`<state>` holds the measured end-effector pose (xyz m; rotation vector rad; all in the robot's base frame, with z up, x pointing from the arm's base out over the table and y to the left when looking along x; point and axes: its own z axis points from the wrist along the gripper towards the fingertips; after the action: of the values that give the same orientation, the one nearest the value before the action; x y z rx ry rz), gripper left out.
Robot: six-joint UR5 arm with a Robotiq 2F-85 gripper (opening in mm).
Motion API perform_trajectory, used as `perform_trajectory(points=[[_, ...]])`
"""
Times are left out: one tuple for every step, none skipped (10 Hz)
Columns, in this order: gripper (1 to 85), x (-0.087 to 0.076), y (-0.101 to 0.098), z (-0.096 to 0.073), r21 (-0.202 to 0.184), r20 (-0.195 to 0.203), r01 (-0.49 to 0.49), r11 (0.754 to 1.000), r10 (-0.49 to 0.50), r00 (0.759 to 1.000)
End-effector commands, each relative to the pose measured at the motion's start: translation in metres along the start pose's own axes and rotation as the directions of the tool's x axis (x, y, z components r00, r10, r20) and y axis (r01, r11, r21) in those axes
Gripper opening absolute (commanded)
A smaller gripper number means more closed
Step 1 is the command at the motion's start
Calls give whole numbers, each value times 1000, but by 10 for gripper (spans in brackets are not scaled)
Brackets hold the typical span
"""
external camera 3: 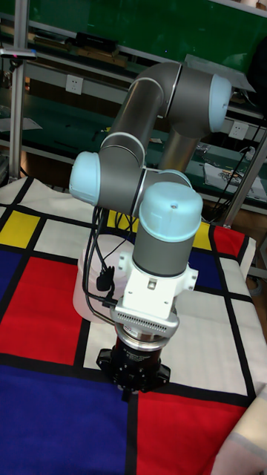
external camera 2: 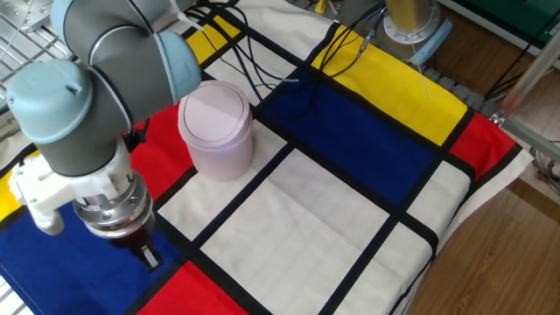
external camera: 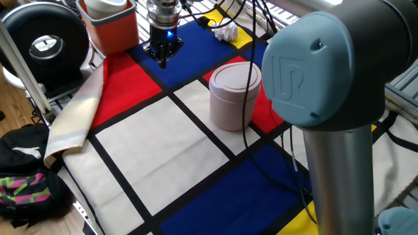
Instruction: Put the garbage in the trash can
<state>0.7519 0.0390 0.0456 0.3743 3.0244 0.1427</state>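
In the one fixed view the nearest thing is the arm's big blue-capped joint point(external camera: 320, 72), filling the right side in front of the trash can point(external camera: 234, 95). The trash can, pale pink with a rounded lid, stands upright on the checked cloth point(external camera: 150, 150), where a red panel meets a white one. A black cable point(external camera: 251, 98) hangs down across its right side.

Beyond the trash can, up and to the left, the gripper point(external camera: 162, 55) points down over the blue panel, just above the cloth or touching it; I cannot tell which. Its fingers look drawn close together and nothing shows between them, but how far the claw is open I cannot tell. A blue light glows on the wrist above it.

Farther back than the trash can, and to the right of the gripper, the garbage point(external camera: 225, 31), a crumpled white wad, lies on the cloth at the edge of the yellow panel, apart from both gripper and trash can. Left of the gripper, at the far edge, stands a red-orange bin point(external camera: 111, 26) with a white insert.

In the other fixed view the gripper point(external camera 2: 144, 254) is nearest, low over the blue, with the trash can point(external camera 2: 217, 129) behind it. In the tall fixed view the gripper point(external camera 3: 133, 386) hangs in front and the wrist above it hides the right part of the trash can.
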Motion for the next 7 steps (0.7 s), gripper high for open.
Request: perform_trajectory(points=[[10, -5, -18, -2, 62, 22, -84, 995, 83, 996], [10, -11, -23, -2, 80, 47, -97, 992, 94, 994], [10, -16, -22, -2, 73, 66, -117, 991, 112, 992], [10, -22, -21, -3, 64, 91, -132, 989, 126, 988], [10, -25, -18, -3, 52, 102, -140, 989, 134, 986], [10, -27, -16, -3, 42, 109, -141, 989, 136, 985], [10, -28, -15, -3, 39, 110, -142, 989, 137, 985]])
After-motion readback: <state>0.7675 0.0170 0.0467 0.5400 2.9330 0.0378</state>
